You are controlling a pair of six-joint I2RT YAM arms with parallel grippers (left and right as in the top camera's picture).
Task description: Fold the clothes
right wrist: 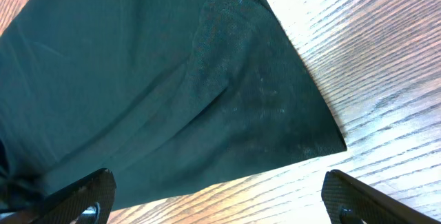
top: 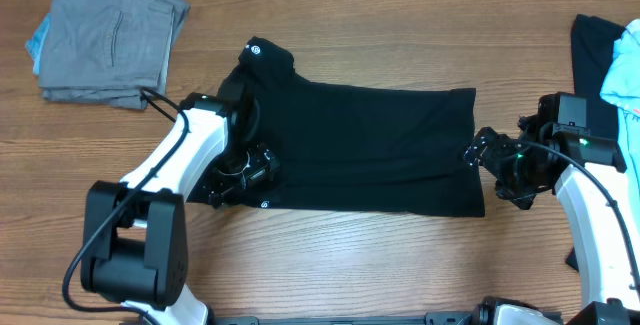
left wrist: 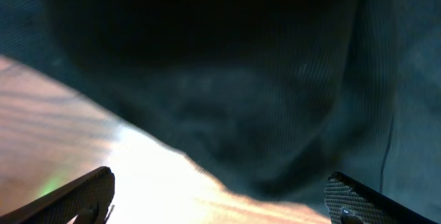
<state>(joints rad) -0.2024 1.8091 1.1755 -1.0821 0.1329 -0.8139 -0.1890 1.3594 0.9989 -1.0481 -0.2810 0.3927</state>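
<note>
Black shirt (top: 370,145) lies lengthwise left-to-right, hem rightward; left pincer (left wrist: 220,182) and right pincer (right wrist: 217,182) both spread wide.

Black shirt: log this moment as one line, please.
black shirt: spread on table | left gripper: open, over its left edge | right gripper: open, at its right corner | held: nothing

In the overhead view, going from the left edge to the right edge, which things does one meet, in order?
Folded grey garments → black shirt → right tool → black garment → light blue garment.
</note>
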